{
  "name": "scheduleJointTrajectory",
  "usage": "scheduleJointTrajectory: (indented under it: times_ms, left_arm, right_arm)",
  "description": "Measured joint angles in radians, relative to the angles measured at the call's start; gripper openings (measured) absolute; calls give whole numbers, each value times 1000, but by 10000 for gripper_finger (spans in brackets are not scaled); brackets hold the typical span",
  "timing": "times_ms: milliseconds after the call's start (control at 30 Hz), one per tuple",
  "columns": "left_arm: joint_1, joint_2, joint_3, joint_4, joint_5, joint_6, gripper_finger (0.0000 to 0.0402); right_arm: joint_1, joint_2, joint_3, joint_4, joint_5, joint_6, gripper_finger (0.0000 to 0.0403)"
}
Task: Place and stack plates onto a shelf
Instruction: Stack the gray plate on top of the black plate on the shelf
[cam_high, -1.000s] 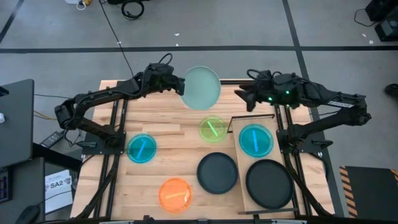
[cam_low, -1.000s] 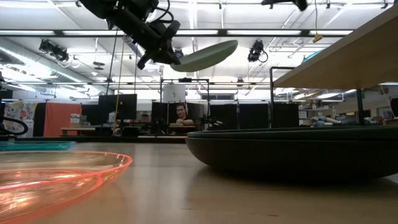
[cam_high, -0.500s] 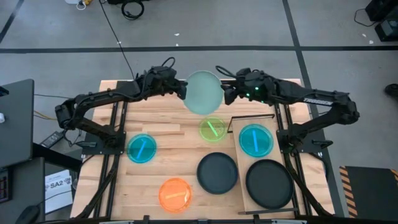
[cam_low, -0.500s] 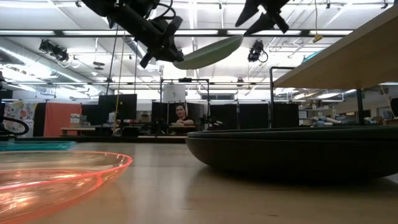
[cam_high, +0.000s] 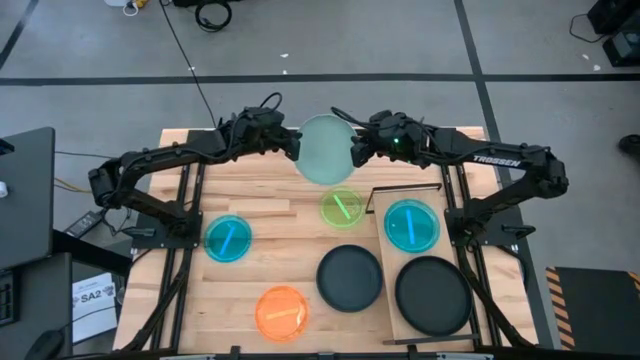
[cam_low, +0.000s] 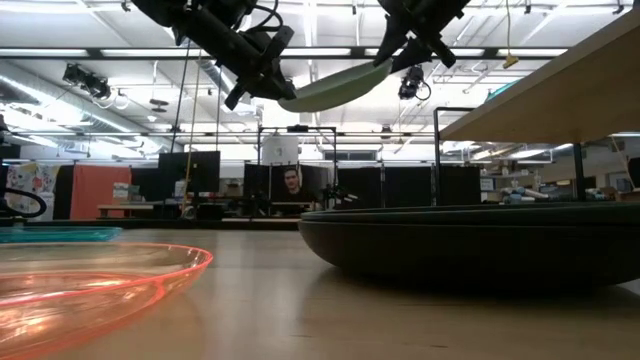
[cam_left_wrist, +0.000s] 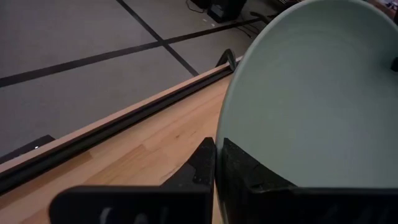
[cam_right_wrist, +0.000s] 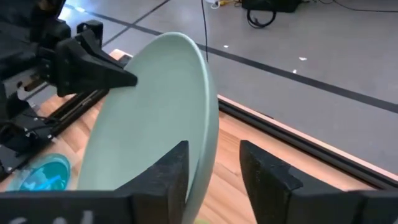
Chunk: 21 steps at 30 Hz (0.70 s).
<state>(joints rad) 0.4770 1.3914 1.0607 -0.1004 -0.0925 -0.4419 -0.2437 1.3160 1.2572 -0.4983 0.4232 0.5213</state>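
A pale mint plate hangs tilted above the table's far edge, with my left gripper shut on its left rim. My right gripper is open at the plate's right rim, one finger on each side of it. The shelf, a light-wood board at the right, carries a cyan plate and a black plate. Flat on the tabletop lie a lime green plate, a second cyan plate, a black plate and an orange plate. My left gripper pinches the mint plate's left rim between its two fingers, one on the upper face and one underneath. The fingers come from the table's left, slanting down. The plate is lifted clear and tilted, its right side higher. My right gripper straddles the right rim; I cannot tell whether a finger touches it.
A black frame rail stands at the shelf's far end, just below the held plate. Bare wood lies at the table's far left and between the plates. In the low view the near black plate and orange plate fill the foreground.
My right gripper has come down and toward the table's left, from just right of the mint plate to the plate's right rim, tipping further down, and the gap between its fingers has narrowed around the rim. The plate stays lifted in my left gripper.
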Motion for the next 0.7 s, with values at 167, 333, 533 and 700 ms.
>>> scheduleJointTrajectory:
  times_ms: [167,333,533,700]
  left_arm:
    - [0,0,0,4,-1,0,18]
    - [-3,0,0,7,-3,-1,21]
    - [-4,0,0,10,1,0,25]
    - [-4,0,0,12,2,-18,26]
  right_arm:
    - [-1,15,0,2,-5,-1,101]
    - [-3,25,0,1,2,2,54]
    - [-5,25,-1,-10,29,0,20]
    - [-15,25,-1,-5,21,-2,22]
